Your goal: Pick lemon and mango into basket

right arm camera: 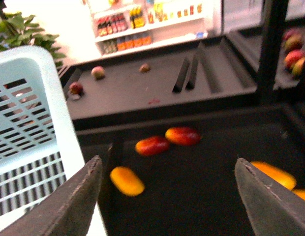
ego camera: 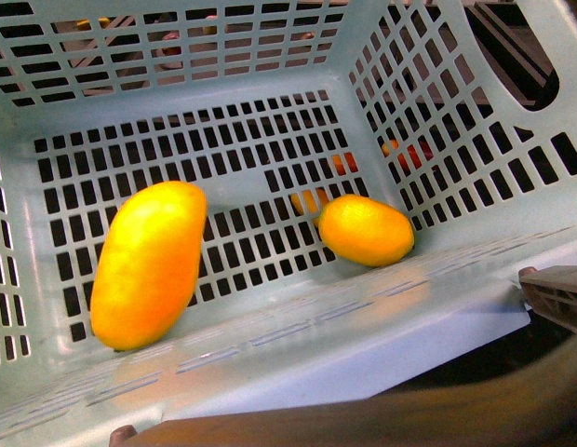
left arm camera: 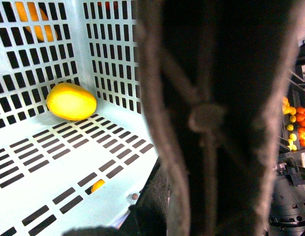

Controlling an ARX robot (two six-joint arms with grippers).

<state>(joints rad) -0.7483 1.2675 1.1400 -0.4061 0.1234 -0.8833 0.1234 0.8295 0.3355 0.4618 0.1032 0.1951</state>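
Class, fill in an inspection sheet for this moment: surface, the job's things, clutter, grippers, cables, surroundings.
Surface: dark display bin beside the basket.
Job's things: lemon and mango lie apart on the floor of the basket.
Clutter: loose red-orange and yellow fruits in the bin.
Grippers: right gripper open, empty; left gripper not seen, brown handle blocks that view.
Cables: nothing seen.
Surroundings: bottle shelves, plant.

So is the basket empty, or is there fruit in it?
Not empty. Two yellow-orange fruits lie on the basket floor: the bigger mango and the small oval lemon, apart from each other.
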